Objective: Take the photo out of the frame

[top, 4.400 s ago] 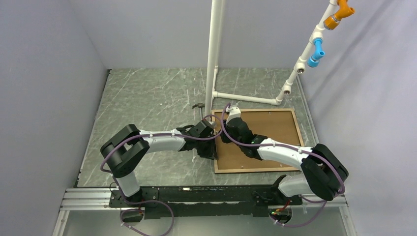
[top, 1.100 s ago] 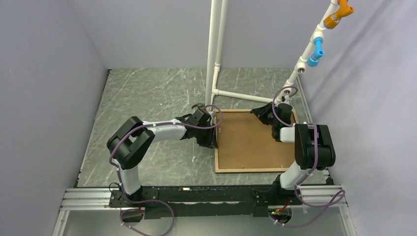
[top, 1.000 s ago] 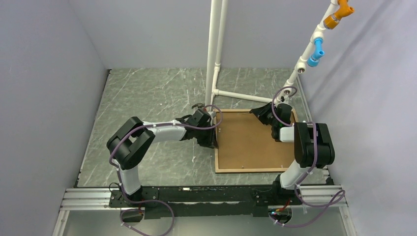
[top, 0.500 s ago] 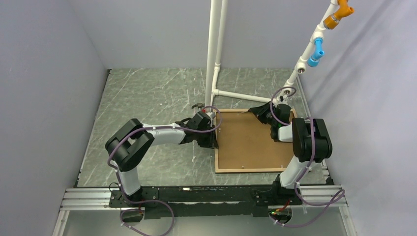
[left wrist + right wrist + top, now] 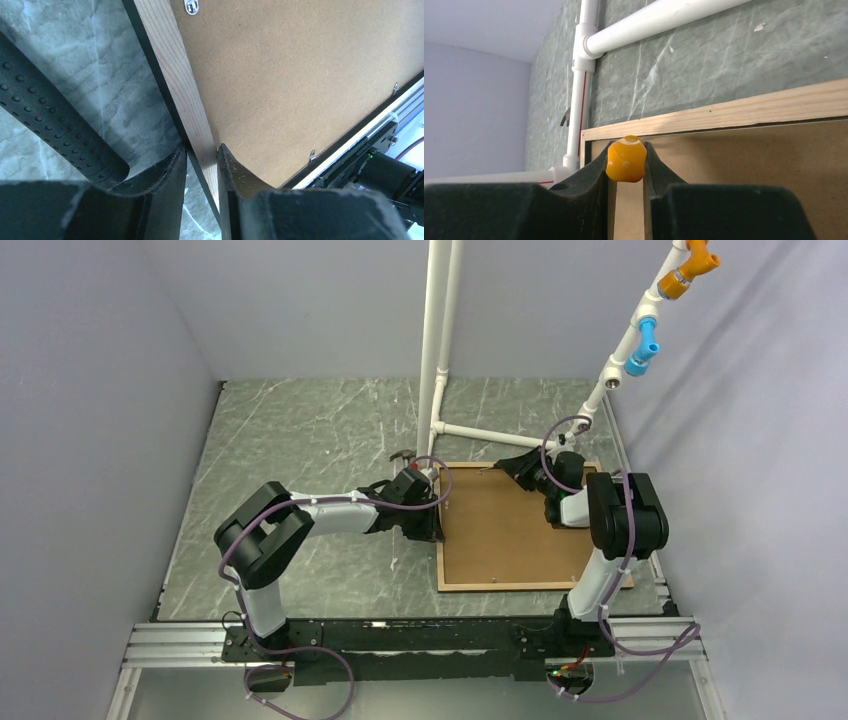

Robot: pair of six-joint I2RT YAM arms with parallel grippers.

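The frame (image 5: 440, 558) lies face down on the table, its pale wood rail and thin black outer edge showing. The photo's brown board back (image 5: 505, 535) fills it; the sunset side is hidden. My left gripper (image 5: 432, 523) is shut on the frame's left rail (image 5: 170, 75), one finger outside it and one on the board (image 5: 300, 75). My right gripper (image 5: 505, 467) hovers at the frame's far edge (image 5: 749, 110), above the board (image 5: 749, 175), shut on the yellow-orange handle of a tool with a thin metal shaft.
A black dimpled hammer handle (image 5: 45, 115) lies just left of the frame; the hammer (image 5: 403, 457) sits by the white PVC post (image 5: 438, 350). A PVC pipe (image 5: 659, 20) runs along the table behind the frame. Metal clips (image 5: 191, 6) sit on the board's edge.
My right arm has swung from the board's left part to its far right, then the gripper crept left along the far edge. My left gripper has stayed on the left rail.
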